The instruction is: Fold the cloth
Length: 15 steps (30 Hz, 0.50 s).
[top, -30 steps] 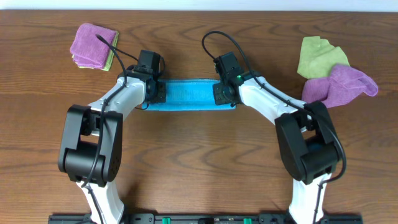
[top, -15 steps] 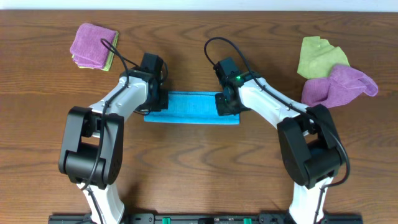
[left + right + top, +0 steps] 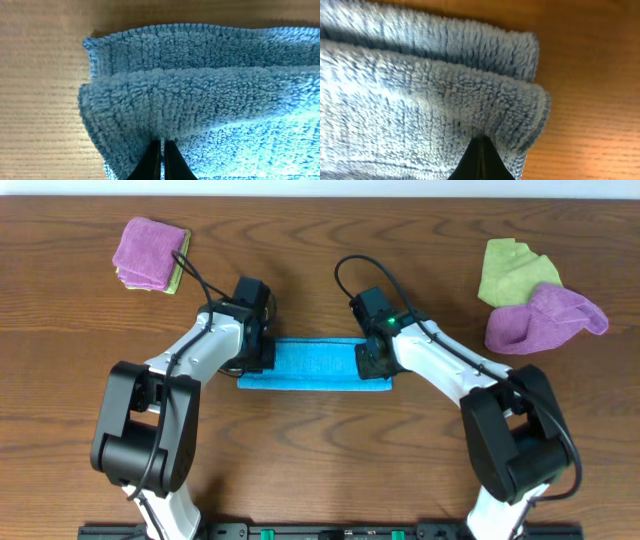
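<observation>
A blue cloth [image 3: 315, 363] lies as a long folded strip on the wooden table between my two arms. My left gripper [image 3: 258, 352] is shut on the cloth's left end; in the left wrist view its fingertips [image 3: 162, 145] pinch a folded layer of the cloth [image 3: 210, 100]. My right gripper [image 3: 372, 360] is shut on the cloth's right end; in the right wrist view its fingertips [image 3: 481, 142] pinch the doubled edge of the cloth [image 3: 420, 90]. Both ends are lifted slightly and drawn over the lower layer.
A folded purple cloth on a green one [image 3: 150, 253] lies at the back left. A crumpled green cloth [image 3: 512, 270] and a crumpled purple cloth [image 3: 545, 318] lie at the back right. Bare wood table [image 3: 320, 450] spreads in front.
Both grippers have moved toward the front of the table, sliding the whole folded blue cloth along the table. The strip now sits nearer the front.
</observation>
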### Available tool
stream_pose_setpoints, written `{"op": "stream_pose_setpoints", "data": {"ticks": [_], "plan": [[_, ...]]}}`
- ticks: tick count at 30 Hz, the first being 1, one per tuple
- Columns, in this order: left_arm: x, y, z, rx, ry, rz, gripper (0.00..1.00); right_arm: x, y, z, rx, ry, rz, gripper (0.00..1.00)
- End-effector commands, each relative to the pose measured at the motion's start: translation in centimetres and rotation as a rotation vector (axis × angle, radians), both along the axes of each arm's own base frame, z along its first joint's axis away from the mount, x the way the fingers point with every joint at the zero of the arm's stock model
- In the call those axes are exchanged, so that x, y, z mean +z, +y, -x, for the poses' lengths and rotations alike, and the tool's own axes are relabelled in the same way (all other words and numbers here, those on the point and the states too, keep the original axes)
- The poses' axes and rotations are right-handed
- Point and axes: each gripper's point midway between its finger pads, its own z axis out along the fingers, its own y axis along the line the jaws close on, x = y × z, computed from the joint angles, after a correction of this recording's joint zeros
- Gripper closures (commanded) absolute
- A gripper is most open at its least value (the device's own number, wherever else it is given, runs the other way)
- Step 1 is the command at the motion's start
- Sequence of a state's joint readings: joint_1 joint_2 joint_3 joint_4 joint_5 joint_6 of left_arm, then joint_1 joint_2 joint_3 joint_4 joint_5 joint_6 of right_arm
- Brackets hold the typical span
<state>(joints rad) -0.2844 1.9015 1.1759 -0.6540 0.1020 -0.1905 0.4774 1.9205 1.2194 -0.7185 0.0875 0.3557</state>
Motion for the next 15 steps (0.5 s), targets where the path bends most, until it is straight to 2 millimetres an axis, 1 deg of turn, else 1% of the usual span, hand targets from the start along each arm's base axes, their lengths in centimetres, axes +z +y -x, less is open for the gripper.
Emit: {"op": "stream_pose_setpoints", "data": {"ticks": [1,3,7,8,9,10,11,12,14,15], "plan": [[0.2,0.1,0.4,0.016,0.0,0.002,0.94,1.8,0.2,-0.6,-0.002,-0.065,-0.012,0.99],[0.4,0.0,0.1,0.019,-0.015,0.007,0.94,2.9,0.4,-0.9,-0.003,-0.094,-0.027,0.99],[1.3,-0.1,-0.5,0.019,-0.053,0.017,0.94,6.4,0.4,-1.4,0.0,-0.176,-0.068,0.99],[1.5,-0.2,-0.6,0.019,-0.06,0.02,0.94,7.6,0.2,-1.4,0.011,-0.196,-0.079,0.96],[1.6,-0.1,-0.7,0.019,-0.066,0.019,0.94,8.8,-0.2,-1.3,0.022,-0.207,-0.099,0.84],[1.6,-0.1,-0.7,0.02,-0.068,0.016,0.94,9.4,-0.4,-1.0,0.033,-0.201,-0.126,0.78],[1.6,0.0,-0.7,0.022,-0.068,0.013,0.94,10.1,-0.5,-0.6,0.048,-0.181,-0.177,0.73],[1.6,0.1,-0.8,0.02,-0.07,0.009,0.94,10.6,-0.8,-0.3,0.051,-0.166,-0.22,0.72],[1.6,0.5,-0.9,0.023,-0.077,-0.013,0.94,11.6,-2.5,0.1,0.017,-0.141,-0.302,0.72],[1.6,0.6,-0.9,0.023,-0.08,-0.02,0.94,12.0,-3.2,0.2,0.009,-0.14,-0.322,0.7]]}}
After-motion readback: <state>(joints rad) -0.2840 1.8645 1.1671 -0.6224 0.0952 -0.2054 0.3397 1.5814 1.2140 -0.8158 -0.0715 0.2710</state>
